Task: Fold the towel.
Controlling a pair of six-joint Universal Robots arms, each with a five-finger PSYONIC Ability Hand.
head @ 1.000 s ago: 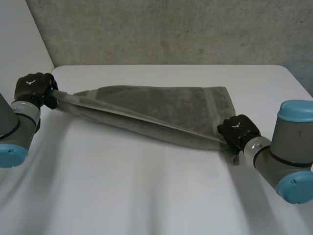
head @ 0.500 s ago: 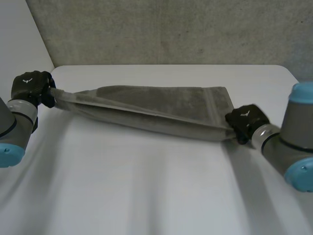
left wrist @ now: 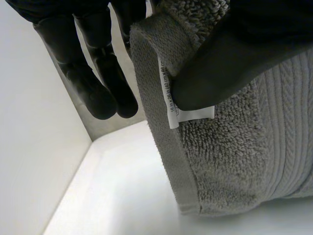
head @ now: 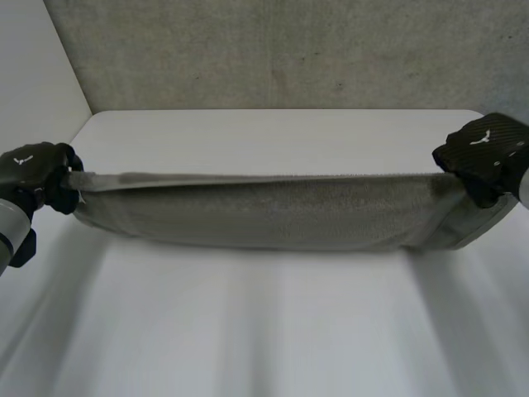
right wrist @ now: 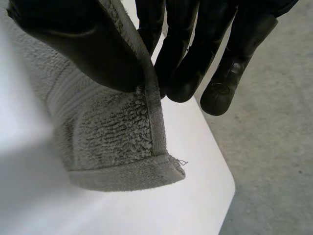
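Note:
A grey towel (head: 264, 211) hangs stretched between my two hands above the white table (head: 264, 331), its top edge taut and level. My left hand (head: 33, 174) pinches the towel's left end. In the left wrist view the thumb (left wrist: 220, 73) presses the towel (left wrist: 234, 147) near its white label (left wrist: 190, 113) against the fingers (left wrist: 105, 83). My right hand (head: 488, 153) holds the right end. In the right wrist view its thumb (right wrist: 88, 46) clamps the towel corner (right wrist: 117, 142) against the fingers (right wrist: 190, 54).
A grey concrete wall (head: 273, 54) rises behind the table's far edge. A white wall (head: 33, 66) stands at the left. The table's right corner (right wrist: 220, 196) lies below my right hand, with grey floor (right wrist: 274, 161) beyond it.
Both hands have risen and moved apart, pulling the towel from a slanted, sagging lie on the table into a taut, level hang. My right hand shut on its corner.

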